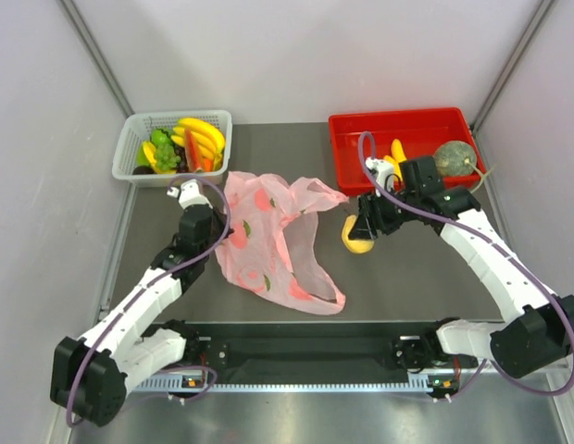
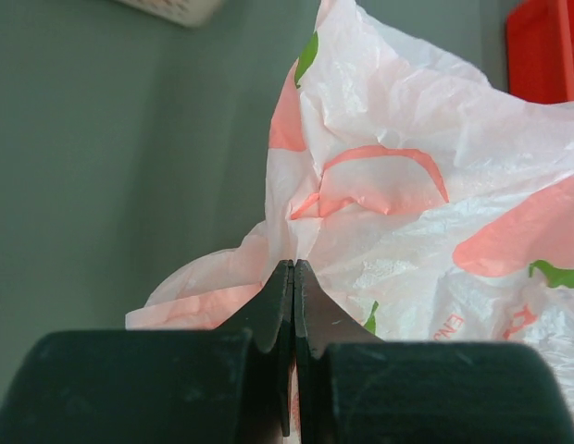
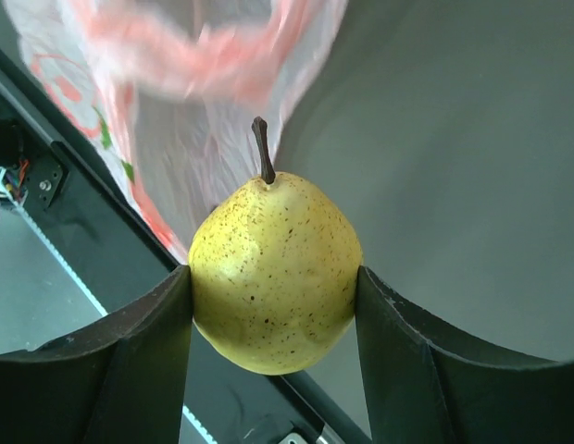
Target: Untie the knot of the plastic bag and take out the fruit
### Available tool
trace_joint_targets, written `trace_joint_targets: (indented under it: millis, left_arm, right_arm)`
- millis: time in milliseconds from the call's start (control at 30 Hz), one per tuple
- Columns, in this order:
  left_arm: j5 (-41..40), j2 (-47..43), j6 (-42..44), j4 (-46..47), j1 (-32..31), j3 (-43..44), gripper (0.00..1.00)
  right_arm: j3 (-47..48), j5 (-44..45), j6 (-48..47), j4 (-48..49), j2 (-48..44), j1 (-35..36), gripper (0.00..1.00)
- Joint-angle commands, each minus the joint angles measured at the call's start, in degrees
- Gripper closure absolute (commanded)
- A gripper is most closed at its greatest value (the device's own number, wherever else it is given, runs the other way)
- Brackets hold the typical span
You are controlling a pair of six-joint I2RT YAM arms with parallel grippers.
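Top view: pear [image 1: 356, 242] mostly under the right gripper [image 1: 361, 229], only its yellow near side shows. Can't tell what's inside the plastic bag [image 1: 268, 240] (film too crumpled). Left wrist: bag runs off top and right edges; basket [image 2: 176, 9] and red tray [image 2: 551, 51] are just corners; left gripper [image 2: 293, 277] cropped at the bottom. Right wrist: bag blurred, fingers [image 3: 111, 361] cropped at the bottom.

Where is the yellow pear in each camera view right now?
Top external: the pear is right of centre, just past the bag's right edge.
Left wrist: not in view.
Right wrist: the pear is centre frame, stem up, clamped by the right gripper.
Shared landmark: the pink bag shows in all three views.
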Motion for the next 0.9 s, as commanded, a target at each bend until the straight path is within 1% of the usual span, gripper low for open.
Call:
trace_joint_targets:
  millis: [0,67,100,133,200,233,333,367,400,433,533,600,633,667,733,767,800,833,867]
  left_arm:
    - [-5.8,-4.0,-0.3,0.5,1.7,2.3,1.00]
    - [-6.8,-6.0,0.5,0.2,2.1,1.7,1.00]
    - [-6.8,-6.7,1.2,0.2,2.2,1.3,1.00]
    - [-6.8,-7.7,1.5,0.0,2.2,1.0,1.00]
    - [-8.0,-8.7,1.0,-1.7,2.2,0.1,1.00]
    - [-8.0,-9.7,1.0,-1.7,2.3,-0.3,1.00]
    - [-4.7,-11.3,0.6,-1.9,2.3,-1.9,1.00]
    - [-3.7,-11.6,0.5,-1.8,2.3,-2.5,1.00]
    - [-0.9,-12.0,0.8,-1.7,2.3,-2.9,1.00]
    - [0.1,-12.3,1.0,-1.7,2.3,-3.1,1.00]
    - [3.7,-13.0,1.5,-2.4,2.3,-3.8,1.00]
    - [5.2,-13.4,1.8,-2.8,2.3,-3.8,1.00]
    - [6.7,-13.7,1.9,-3.2,2.3,-3.9,1.00]
    - [7.3,-13.9,1.8,-3.6,2.3,-4.0,1.00]
    - [8.4,-14.7,1.7,-3.7,2.3,-4.3,1.00]
    - [9.1,-14.9,1.7,-3.8,2.3,-4.6,1.00]
    - [9.2,-15.3,1.9,-3.9,2.3,-4.7,1.00]
    - [9.1,-16.0,2.0,-4.0,2.3,-4.9,1.00]
    - [9.6,-16.3,2.2,-4.2,2.3,-5.2,1.00]
  right_arm:
    - [0.3,2.7,-0.7,-0.7,0.1,0.6,1.00]
    - [0.9,6.3,-0.5,-0.6,1.0,0.6,1.00]
    - [1.3,10.9,-0.4,-0.5,1.2,0.6,1.00]
    - [1.7,13.8,1.4,-0.3,1.4,0.7,1.00]
    - [4.0,19.9,1.7,-1.1,3.3,0.6,1.00]
    - [5.0,21.1,1.7,-1.4,4.1,0.5,1.00]
    - [8.3,26.8,3.1,1.1,6.5,0.0,1.00]
    - [10.4,28.6,4.2,3.7,7.8,-0.6,1.00]
    - [11.8,30.8,4.6,4.9,8.7,-1.2,1.00]
    - [13.1,31.4,5.0,6.4,9.6,-1.7,1.00]
    - [21.7,35.6,6.2,11.7,16.6,-2.8,1.00]
    - [25.3,38.8,6.2,14.7,20.4,-3.1,1.00]
    - [27.2,38.8,6.2,15.2,22.4,-3.3,1.00]
    - [31.2,38.9,6.2,15.6,26.8,-3.9,1.00]
    - [35.0,39.2,6.3,16.3,31.3,-4.6,1.00]
    - [39.2,39.3,6.4,16.4,36.0,-5.3,1.00]
    - [41.4,38.4,6.4,16.2,38.3,-5.5,1.00]
    - [45.3,38.0,6.1,15.9,42.7,-5.9,1.00]
    - [47.1,37.8,6.1,15.7,44.7,-6.0,1.00]
